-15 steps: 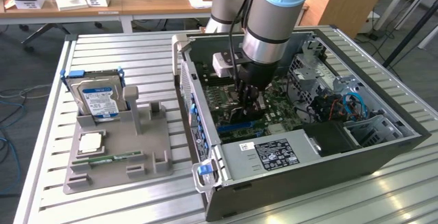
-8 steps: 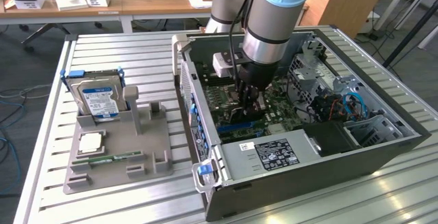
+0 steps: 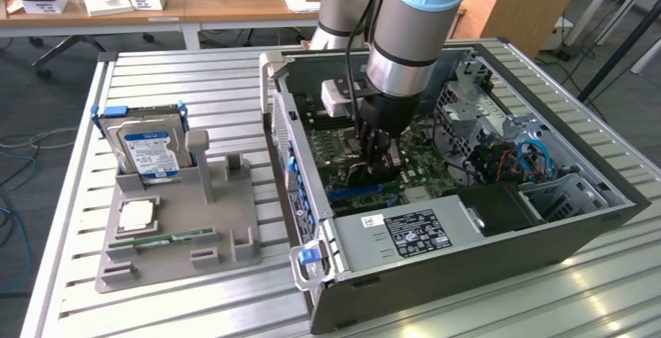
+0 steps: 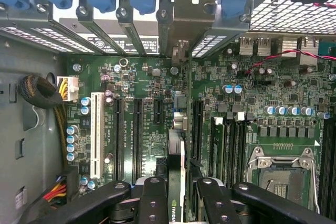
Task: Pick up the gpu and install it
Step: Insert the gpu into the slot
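Note:
The gpu (image 4: 176, 153) appears edge-on in the wrist view, a thin dark card standing upright over the green motherboard (image 4: 147, 124). Its silver bracket (image 4: 182, 22) reaches the rear slot openings of the case. My gripper (image 4: 181, 184) is shut on the card, one black finger (image 4: 152, 200) on each side of it. In the exterior view my gripper (image 3: 374, 151) is down inside the open computer case (image 3: 309, 222), with the gpu (image 3: 364, 174) just above the board near the blue slot.
A grey holder tray (image 3: 176, 264) at the exterior view's left carries a hard drive (image 3: 150, 148), a processor (image 3: 138, 214) and a green memory stick (image 3: 166, 238). Inside the case are the power supply (image 3: 413, 231), cables (image 3: 532, 160), an empty processor socket (image 4: 278, 174) and a white slot (image 4: 96, 135).

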